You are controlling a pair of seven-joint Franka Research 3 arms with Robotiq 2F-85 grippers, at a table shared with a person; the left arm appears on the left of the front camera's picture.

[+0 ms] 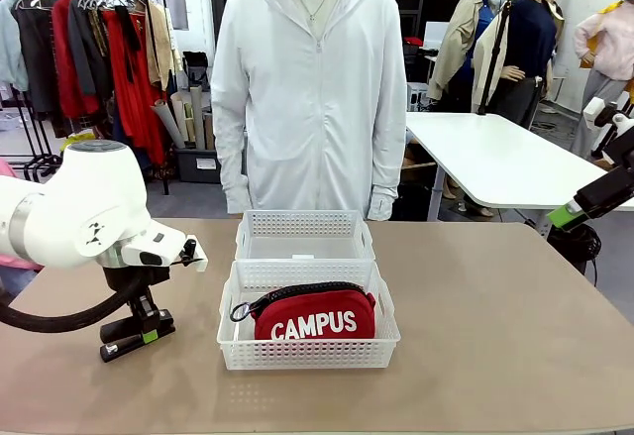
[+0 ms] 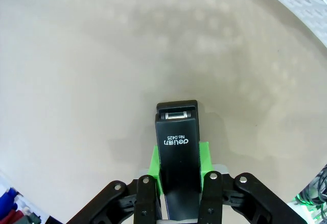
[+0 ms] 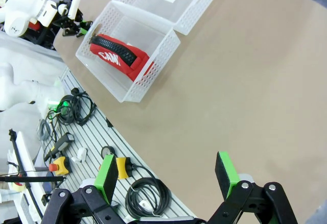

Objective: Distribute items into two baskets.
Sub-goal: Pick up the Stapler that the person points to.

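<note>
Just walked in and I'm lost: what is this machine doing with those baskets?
The robot's left end effector is shut on a black Deli stapler low over the table, left of the near basket, where the red CAMPUS pouch already lies. The far basket holds no item. The right end effector hangs open off to the side, and a person in a white jacket stands at the table's far side.

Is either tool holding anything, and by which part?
Left tool grips the black stapler by its two long sides, mid-body. Right tool is open and empty.
</note>
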